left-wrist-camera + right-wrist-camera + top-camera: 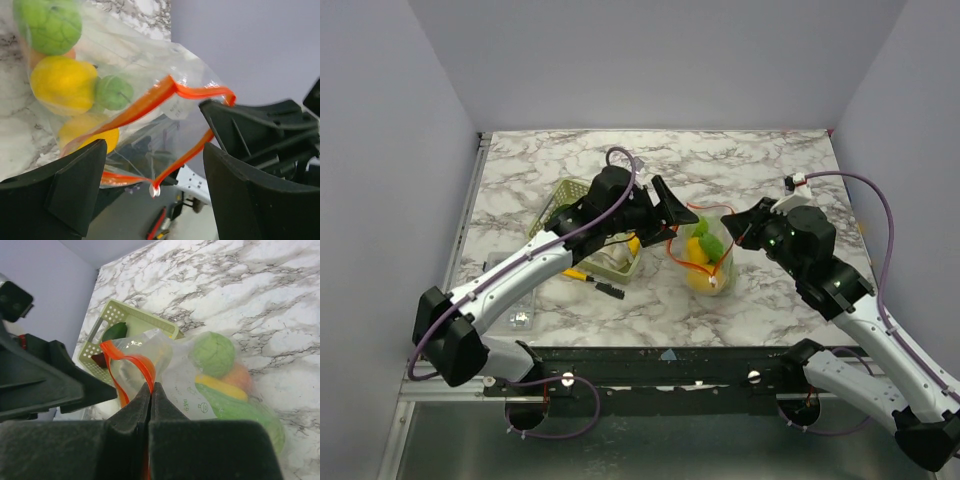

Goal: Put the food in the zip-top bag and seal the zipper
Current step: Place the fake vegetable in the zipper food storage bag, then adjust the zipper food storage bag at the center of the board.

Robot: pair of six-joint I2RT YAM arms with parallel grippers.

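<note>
Pinching the middle of one side of the zipper (150,100), the R gripper (151,387) is shut tight on it. The L gripper (152,150) is nearer the loose side, jaws wide apart, w/ the strip running across betw. them (not touching, I think). The bag (705,262) sits mid table (570,160), food (62,82) inside. Basket (135,310) just beside; walls (620,60) well apart.

Marble table (760,170) bears basket (560,196), brush (592,280) and zip-top bag (708,268).
</note>
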